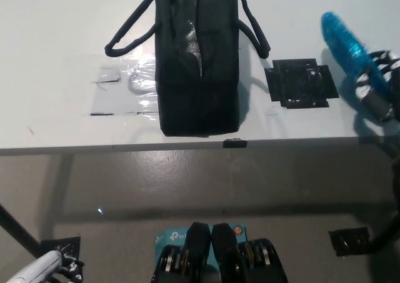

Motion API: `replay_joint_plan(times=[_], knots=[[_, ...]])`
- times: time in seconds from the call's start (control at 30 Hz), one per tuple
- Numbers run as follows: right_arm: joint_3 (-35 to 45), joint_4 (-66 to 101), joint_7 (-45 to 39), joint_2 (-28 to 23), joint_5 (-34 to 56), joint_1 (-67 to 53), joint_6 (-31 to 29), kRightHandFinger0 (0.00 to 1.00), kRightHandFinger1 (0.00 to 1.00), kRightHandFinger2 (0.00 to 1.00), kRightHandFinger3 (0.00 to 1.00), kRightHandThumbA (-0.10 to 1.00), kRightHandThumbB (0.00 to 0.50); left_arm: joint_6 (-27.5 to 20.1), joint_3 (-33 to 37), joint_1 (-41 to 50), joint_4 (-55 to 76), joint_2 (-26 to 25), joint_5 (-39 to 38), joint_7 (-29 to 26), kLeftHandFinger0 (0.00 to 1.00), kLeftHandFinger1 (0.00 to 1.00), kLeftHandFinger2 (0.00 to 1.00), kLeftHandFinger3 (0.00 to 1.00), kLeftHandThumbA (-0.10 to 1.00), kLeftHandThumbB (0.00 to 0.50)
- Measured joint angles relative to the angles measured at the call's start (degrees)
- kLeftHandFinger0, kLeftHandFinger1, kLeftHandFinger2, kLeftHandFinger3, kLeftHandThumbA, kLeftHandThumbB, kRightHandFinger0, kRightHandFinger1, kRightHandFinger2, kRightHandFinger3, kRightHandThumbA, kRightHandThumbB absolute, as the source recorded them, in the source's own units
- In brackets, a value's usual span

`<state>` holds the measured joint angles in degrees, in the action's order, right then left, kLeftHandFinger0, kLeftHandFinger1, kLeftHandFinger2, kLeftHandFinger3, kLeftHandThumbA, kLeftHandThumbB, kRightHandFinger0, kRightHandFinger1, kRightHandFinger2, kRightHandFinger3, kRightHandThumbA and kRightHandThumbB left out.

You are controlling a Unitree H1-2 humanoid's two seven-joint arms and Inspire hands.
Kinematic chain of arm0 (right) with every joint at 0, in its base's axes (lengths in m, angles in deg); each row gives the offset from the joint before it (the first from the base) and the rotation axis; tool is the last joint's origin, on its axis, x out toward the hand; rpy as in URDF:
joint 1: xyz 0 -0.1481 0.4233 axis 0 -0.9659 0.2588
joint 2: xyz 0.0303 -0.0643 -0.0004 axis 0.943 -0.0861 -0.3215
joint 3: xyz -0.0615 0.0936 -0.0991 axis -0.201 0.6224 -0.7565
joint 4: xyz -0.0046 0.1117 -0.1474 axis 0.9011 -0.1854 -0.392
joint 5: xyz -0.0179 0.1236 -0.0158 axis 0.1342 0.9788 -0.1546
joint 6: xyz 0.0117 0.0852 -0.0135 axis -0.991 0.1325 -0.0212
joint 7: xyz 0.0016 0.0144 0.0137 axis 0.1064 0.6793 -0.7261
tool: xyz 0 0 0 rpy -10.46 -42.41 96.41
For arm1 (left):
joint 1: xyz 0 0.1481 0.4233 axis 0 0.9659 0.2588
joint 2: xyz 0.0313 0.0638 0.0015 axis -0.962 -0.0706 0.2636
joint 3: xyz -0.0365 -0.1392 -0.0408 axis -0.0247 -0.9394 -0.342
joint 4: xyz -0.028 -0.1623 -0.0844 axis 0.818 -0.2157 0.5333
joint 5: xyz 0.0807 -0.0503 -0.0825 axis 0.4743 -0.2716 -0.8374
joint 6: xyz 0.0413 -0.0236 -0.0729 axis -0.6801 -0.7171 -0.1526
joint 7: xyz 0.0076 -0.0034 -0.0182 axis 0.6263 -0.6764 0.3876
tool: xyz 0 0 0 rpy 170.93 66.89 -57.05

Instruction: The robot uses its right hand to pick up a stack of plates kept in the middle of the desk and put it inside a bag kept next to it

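White desk top [56,52] ends at a straight front edge, with grey floor [187,183] below. On it stands the black fabric bag with loop handles [197,58], its top slit open, contents not visible. Right of it lies a black square patch [301,84]. Beyond the patch, the black right hand [379,86] clasps the blue film-wrapped stack of plates [347,47], tilted on edge just above its fingers. The white left hand [47,270] hangs low; its fingers cannot be made out

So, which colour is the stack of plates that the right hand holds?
Bright blue, seen nearly edge-on in the head view: the stack of plates in the right hand.
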<state>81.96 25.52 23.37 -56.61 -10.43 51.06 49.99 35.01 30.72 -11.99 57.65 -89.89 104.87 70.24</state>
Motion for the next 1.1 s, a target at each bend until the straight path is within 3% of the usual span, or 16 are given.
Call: replay_joint_plan(times=[0.13, 0.3, 0.4, 0.57, 0.63, 0.67, 0.8, 0.9, 0.97, 1.0, 1.1], knots=[[1.5, 0.2, -1.8, 0.1, 3.2, 1.0, 1.2, 0.0, 0.02, 0.31, 0.14, -0.1, 0.284, 0.0, -0.4, 0.1, 0.0, 0.0, 0.0, 0.0, 0.77, 0.81, 0.86, 0.92, -0.1, 0.0], [2.3, 0.1, -2.8, 0.2, 5.7, 1.7, 2.0, 0.0, 0.01, 0.28, 0.13, -0.1, 0.291, 0.0, -0.9, 0.2, 0.0, 0.0, 0.1, 0.0, 0.73, 0.77, 0.83, 0.9, -0.1, 0.0], [2.6, -0.3, -3.4, 0.3, 7.5, 2.7, 2.2, 0.0, 0.01, 0.28, 0.11, -0.1, 0.276, 0.0, -1.1, 0.3, 0.0, 0.0, 0.0, 0.0, 0.77, 0.81, 0.87, 0.95, -0.1, 0.0], [2.9, -0.5, -5.0, 0.3, 9.7, 4.9, 4.1, 0.0, 0.0, 0.25, 0.1, -0.1, 0.255, 0.0, -1.4, 0.4, 0.0, 0.1, 0.0, 0.0, 0.77, 0.8, 0.86, 0.95, -0.1, 0.0], [2.8, -0.6, -6.0, 0.3, 10.0, 6.2, 5.6, 0.0, 0.02, 0.28, 0.1, -0.1, 0.275, 0.0, -1.4, 0.5, 0.0, 0.1, 0.0, 0.0, 0.78, 0.81, 0.87, 0.95, -0.1, 0.0], [2.8, -0.7, -6.4, 0.3, 10.2, 7.0, 6.3, 0.0, 0.03, 0.3, 0.11, -0.1, 0.257, 0.0, -1.4, 0.5, 0.0, 0.1, 0.0, 0.0, 0.78, 0.81, 0.87, 0.95, -0.1, 0.0], [1.7, -1.5, -8.4, -0.4, 10.2, 10.3, 7.9, 0.0, 0.05, 0.33, 0.12, -0.1, 0.265, 0.0, -1.4, 0.4, 0.0, 0.1, 0.1, 0.0, 0.79, 0.82, 0.88, 0.96, -0.1, 0.0], [1.2, -2.5, -9.8, -1.5, 10.2, 13.5, 8.4, 0.0, 0.02, 0.29, 0.07, -0.1, 0.312, 0.0, -1.3, 0.5, 0.0, 0.1, 0.0, 0.0, 0.76, 0.79, 0.85, 0.93, -0.1, 0.0], [0.8, -3.5, -10.2, -2.3, 10.0, 16.1, 8.5, 0.0, 0.0, 0.26, 0.0, -0.1, 0.309, 0.0, -1.3, 0.5, 0.0, 0.1, 0.0, -0.1, 0.76, 0.79, 0.85, 0.93, -0.1, 0.0], [0.7, -3.9, -10.3, -2.5, 10.0, 16.8, 8.5, 0.0, 0.0, 0.26, 0.0, -0.1, 0.292, 0.0, -1.3, 0.5, 0.0, 0.1, 0.0, -0.1, 0.76, 0.79, 0.85, 0.93, -0.1, 0.0], [-0.7, -4.0, -10.6, -3.6, 9.4, 19.5, 8.7, 0.0, 0.0, 0.24, 0.0, -0.1, 0.303, 0.0, -1.3, 0.5, 0.0, 0.1, 0.0, -0.1, 0.77, 0.81, 0.87, 0.94, -0.1, 0.0]])
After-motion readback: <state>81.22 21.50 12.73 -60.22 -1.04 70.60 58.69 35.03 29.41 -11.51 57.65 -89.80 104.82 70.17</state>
